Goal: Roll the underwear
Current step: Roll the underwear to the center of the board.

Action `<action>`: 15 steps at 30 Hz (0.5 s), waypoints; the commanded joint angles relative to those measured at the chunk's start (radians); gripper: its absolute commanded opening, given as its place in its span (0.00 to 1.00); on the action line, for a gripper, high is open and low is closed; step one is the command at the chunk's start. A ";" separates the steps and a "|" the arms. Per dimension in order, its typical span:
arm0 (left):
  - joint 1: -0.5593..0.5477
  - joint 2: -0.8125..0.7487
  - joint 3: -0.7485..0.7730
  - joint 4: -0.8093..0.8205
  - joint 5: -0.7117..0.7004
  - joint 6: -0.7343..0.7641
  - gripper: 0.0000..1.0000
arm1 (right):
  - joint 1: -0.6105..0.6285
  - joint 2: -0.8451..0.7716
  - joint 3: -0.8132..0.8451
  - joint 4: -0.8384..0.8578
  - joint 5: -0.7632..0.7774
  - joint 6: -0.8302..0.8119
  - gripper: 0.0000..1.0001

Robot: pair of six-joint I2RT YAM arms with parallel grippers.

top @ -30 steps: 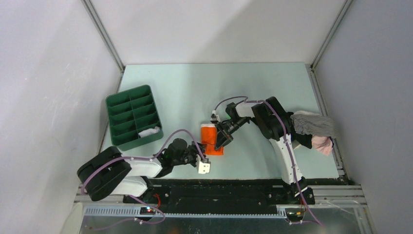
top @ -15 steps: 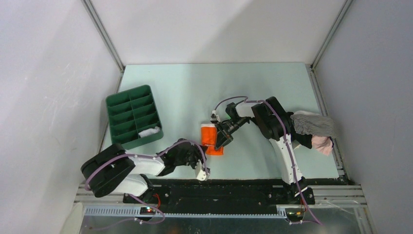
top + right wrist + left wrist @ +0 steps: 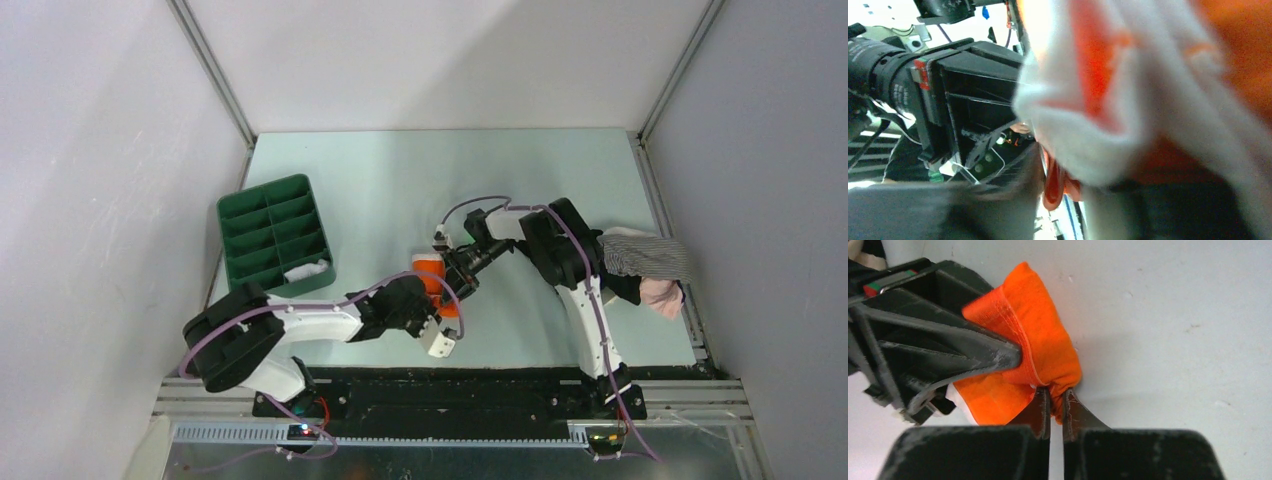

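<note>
The orange underwear (image 3: 429, 266) with a white waistband lies bunched at the table's middle. My left gripper (image 3: 444, 306) reaches it from the near side. In the left wrist view the gripper (image 3: 1056, 396) is shut on the near corner of the underwear (image 3: 1045, 340). My right gripper (image 3: 456, 288) comes in from the far right, and its dark fingers (image 3: 998, 354) press into the fabric's right side. In the blurred right wrist view, orange and white cloth (image 3: 1148, 100) fills the right of the frame and a fold sits between my right gripper's (image 3: 1068, 185) fingers.
A green divided tray (image 3: 228, 215) stands at the left with a white rolled item (image 3: 306, 270) in a near compartment. A heap of striped and pink clothes (image 3: 648, 262) lies at the right edge. Grey walls close in on three sides.
My left arm swung right and forward to the underwear, and its gripper went from open to shut on the near corner. The right arm has hardly moved.
</note>
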 commanded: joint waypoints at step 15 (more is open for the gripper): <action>0.313 0.288 0.287 -0.412 0.831 -0.671 0.00 | 0.107 -1.240 -0.927 1.079 0.907 -0.261 0.99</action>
